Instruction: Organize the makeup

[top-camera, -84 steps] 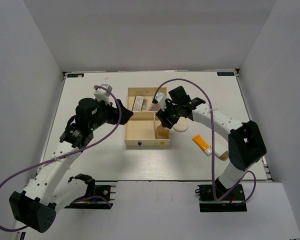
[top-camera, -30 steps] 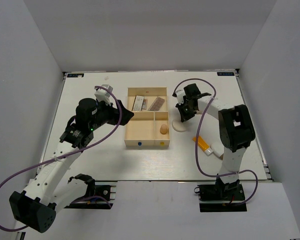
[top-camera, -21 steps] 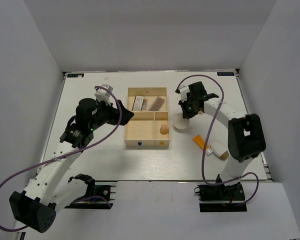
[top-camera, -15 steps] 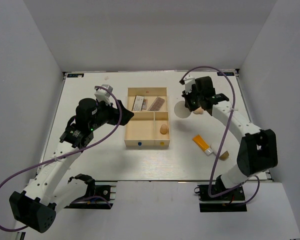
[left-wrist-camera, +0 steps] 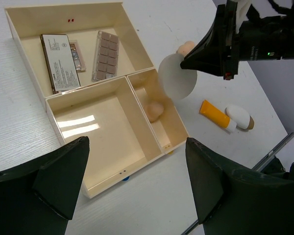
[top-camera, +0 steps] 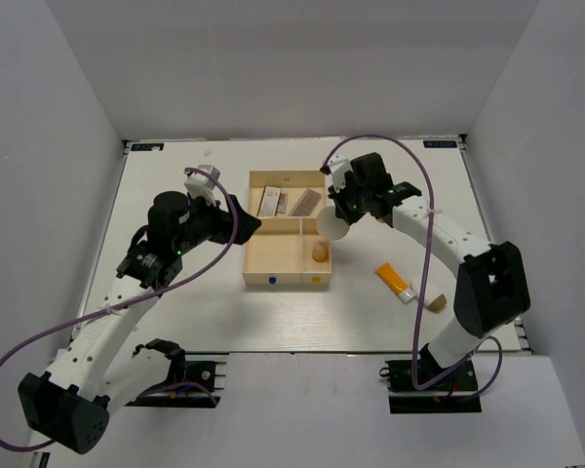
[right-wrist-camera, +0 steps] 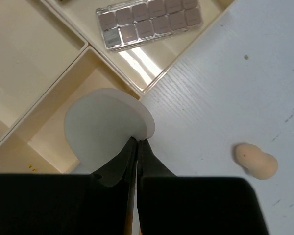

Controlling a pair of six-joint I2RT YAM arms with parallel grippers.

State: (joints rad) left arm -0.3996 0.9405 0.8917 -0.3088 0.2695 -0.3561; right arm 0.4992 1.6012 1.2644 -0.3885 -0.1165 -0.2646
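Observation:
My right gripper is shut on the edge of the cream round pad, holding it in the air over the right rim of the wooden tray, above the narrow compartment. One peach sponge lies in that compartment. The other sponge lies on the table to the right. Two flat palettes lie in the far compartment. The orange tube and the brown-capped white bottle rest on the table to the right. My left gripper hangs open and empty left of the tray.
The tray's big near compartment holds nothing. White walls close in the table on three sides. My right arm reaches in from the right over the table behind the tube.
My right gripper has lifted the round pad off the table and carried it left to the tray's right side. The left arm has not moved.

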